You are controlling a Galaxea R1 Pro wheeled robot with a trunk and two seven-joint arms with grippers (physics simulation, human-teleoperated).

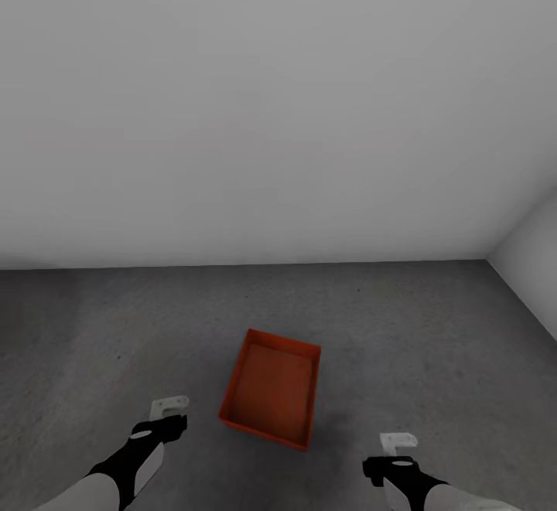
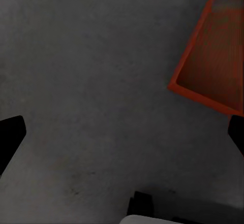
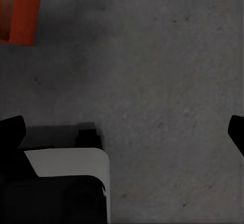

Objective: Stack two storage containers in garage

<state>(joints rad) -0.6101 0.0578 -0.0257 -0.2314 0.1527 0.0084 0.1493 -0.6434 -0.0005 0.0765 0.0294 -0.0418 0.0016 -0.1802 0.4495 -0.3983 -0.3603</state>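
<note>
Nearest the camera, head view: left pincer (image 1: pixel 169 408) and right pincer (image 1: pixel 398 442) hover low over the floor (image 1: pixel 433 341), one to each side of the frame, well apart. Neither touches anything. Left wrist view: both dark fingertips (image 2: pixel 11 132) sit at opposite edges of the frame with bare floor (image 2: pixel 91 82) between them, so the left pincer (image 2: pixel 122 135) is wide and holds nothing. Right wrist view: same layout, right pincer (image 3: pixel 122 130) wide, nothing held, grey floor (image 3: pixel 162 71) between its tips.

Between the two arms and a little farther out, one orange-red bin (image 1: pixel 272 396) rests flat on the mottled grey concrete, slightly skewed, open side up. It is nearer the left pincer; its corner shows in the left wrist view (image 2: pixel 213 56), and a small piece of its edge in the right wrist view (image 3: pixel 19 10).

Beyond the bin: bare floor, then a plain white-grey wall (image 1: pixel 271 109), with a second wall (image 1: pixel 534 264) meeting it at the far right corner.
</note>
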